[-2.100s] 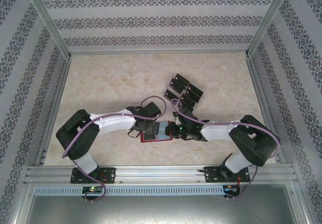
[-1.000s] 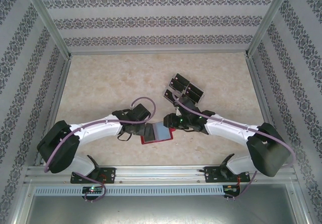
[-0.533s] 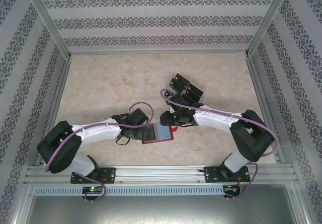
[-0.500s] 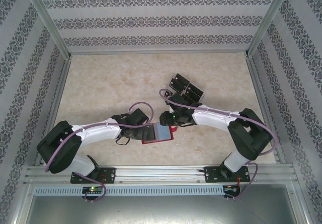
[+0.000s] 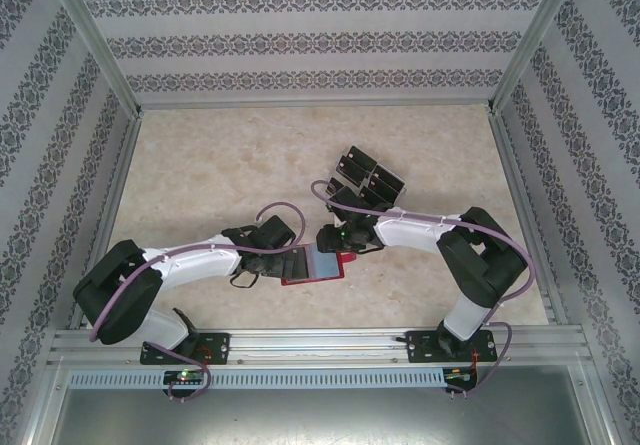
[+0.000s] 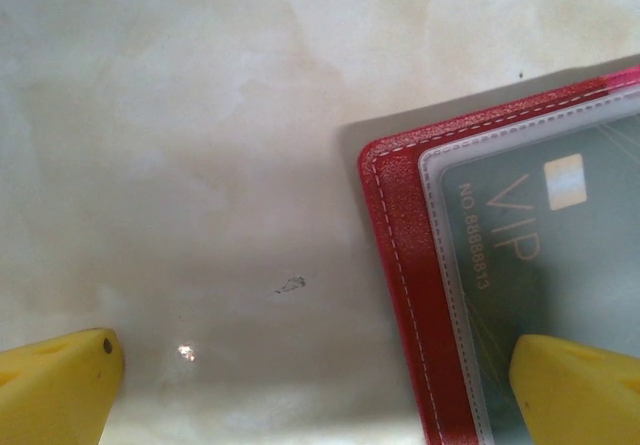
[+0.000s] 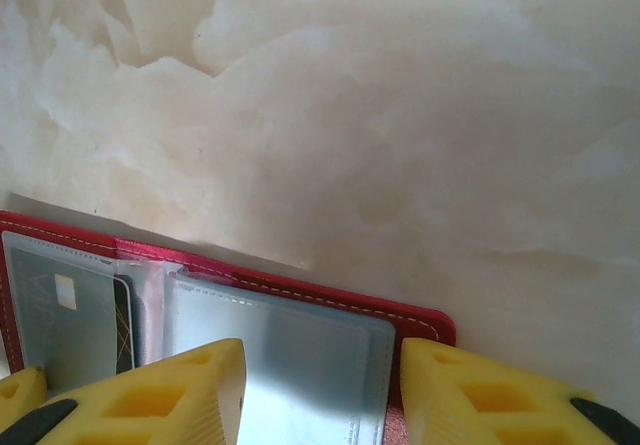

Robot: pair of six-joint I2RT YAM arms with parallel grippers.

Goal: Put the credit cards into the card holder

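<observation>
Red card holder [image 5: 318,265] lies open, partly under the wide-spread left pincer [image 6: 315,390].

Bright even light, soft shadows

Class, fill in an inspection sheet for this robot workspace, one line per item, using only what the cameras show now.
Surface: beige marbled table, flat and lightly veined.
Job's things: red card holder lying open, a VIP card in one clear pocket; loose black cards grouped beyond it.
Clutter: nothing seen.
Hands: left hand open wide, one finger over the holder, the other over bare table; right hand open above the holder's pockets, nothing between its fingers.
Cables: purple cables looped along both arms.
Surroundings: patterned walls, aluminium frame.
</observation>
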